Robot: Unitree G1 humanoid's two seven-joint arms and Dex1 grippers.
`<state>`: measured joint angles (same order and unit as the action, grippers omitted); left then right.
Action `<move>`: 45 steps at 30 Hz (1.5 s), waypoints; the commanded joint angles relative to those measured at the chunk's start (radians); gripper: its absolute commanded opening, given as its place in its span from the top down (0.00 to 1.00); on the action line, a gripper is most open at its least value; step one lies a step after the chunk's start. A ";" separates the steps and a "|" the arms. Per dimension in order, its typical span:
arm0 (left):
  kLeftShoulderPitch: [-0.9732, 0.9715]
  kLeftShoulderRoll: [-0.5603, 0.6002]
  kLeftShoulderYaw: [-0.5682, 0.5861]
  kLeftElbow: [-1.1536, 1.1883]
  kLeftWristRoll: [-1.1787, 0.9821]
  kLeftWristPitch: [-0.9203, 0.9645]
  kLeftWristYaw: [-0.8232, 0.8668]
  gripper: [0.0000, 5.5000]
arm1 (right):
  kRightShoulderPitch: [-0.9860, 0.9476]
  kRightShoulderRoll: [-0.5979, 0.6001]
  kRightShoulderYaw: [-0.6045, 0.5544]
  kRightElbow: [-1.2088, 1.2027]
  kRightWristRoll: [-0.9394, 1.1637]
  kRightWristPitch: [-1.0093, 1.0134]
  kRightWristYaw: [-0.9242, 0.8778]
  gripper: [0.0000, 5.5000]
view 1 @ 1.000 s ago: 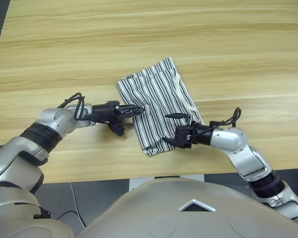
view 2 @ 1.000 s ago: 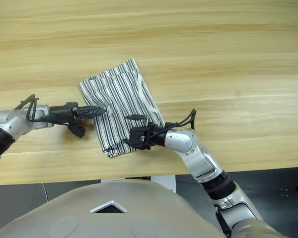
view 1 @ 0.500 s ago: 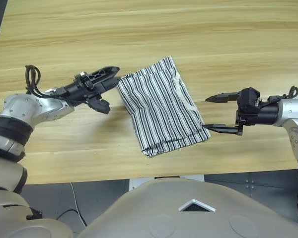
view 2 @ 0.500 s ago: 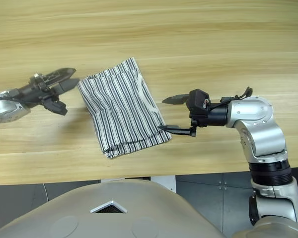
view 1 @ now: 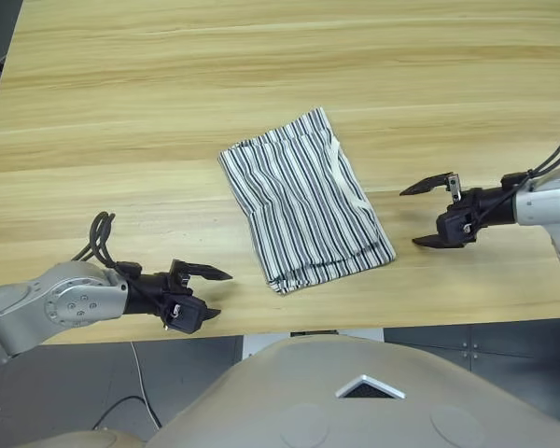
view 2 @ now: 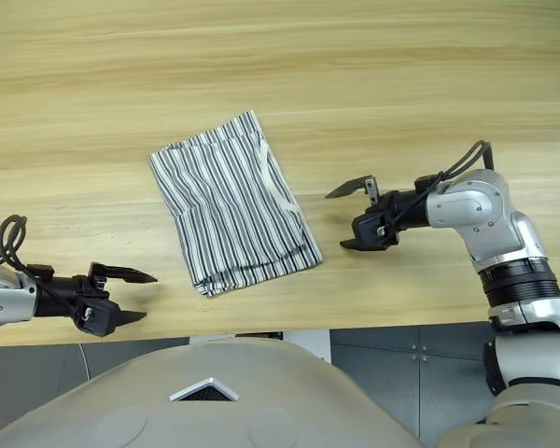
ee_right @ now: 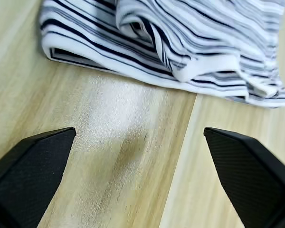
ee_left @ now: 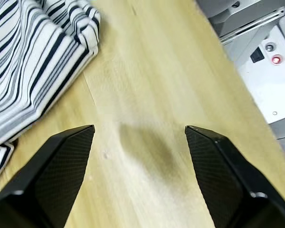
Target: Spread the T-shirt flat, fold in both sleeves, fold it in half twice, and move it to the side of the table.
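Observation:
The striped T-shirt (view 1: pixel 303 215) lies folded into a small rectangle in the middle of the wooden table (view 1: pixel 261 75), its layered edge towards the front. My left gripper (view 1: pixel 224 295) is open, low over the table's front edge, to the left of the shirt's near corner and apart from it. My right gripper (view 1: pixel 408 217) is also open, a short way to the right of the shirt, empty. The left wrist view has that corner of the T-shirt (ee_left: pixel 33 61) beyond the open left gripper (ee_left: pixel 138 128). The right wrist view has the T-shirt's folded edge (ee_right: pixel 171 42) beyond the open right gripper (ee_right: pixel 139 130).
Bare wood stretches behind the shirt and on both sides of it. The front table edge runs just below the left gripper. A grey unit with a red button (ee_left: pixel 261 47) stands on the floor past that edge.
Both grippers left the shirt. The left one swung from the shirt's far-left corner down to the front edge and opened. The right one drew off to the right, open. The shirt stayed put.

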<state>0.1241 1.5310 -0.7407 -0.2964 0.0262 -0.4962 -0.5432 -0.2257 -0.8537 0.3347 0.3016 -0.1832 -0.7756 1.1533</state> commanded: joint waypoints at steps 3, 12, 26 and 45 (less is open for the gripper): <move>0.035 -0.150 0.143 0.032 0.090 0.033 0.008 0.35 | 0.002 0.040 0.051 0.056 0.019 -0.047 -0.024 0.09; 0.072 -0.344 0.208 0.052 0.153 0.019 -0.084 0.35 | 0.005 0.112 0.115 0.092 0.013 -0.090 -0.088 0.09; 0.048 -0.540 0.244 0.186 0.259 -0.084 -0.124 0.35 | 0.001 0.133 0.172 0.103 0.004 -0.117 -0.138 0.09; 0.068 -0.588 0.258 0.193 0.273 -0.105 -0.180 0.67 | 0.000 0.123 0.213 0.108 -0.003 -0.109 -0.147 0.70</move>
<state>0.1839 0.9445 -0.4764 -0.1199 0.2646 -0.6179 -0.6934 -0.2411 -0.7202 0.5340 0.4027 -0.1515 -0.9076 0.9939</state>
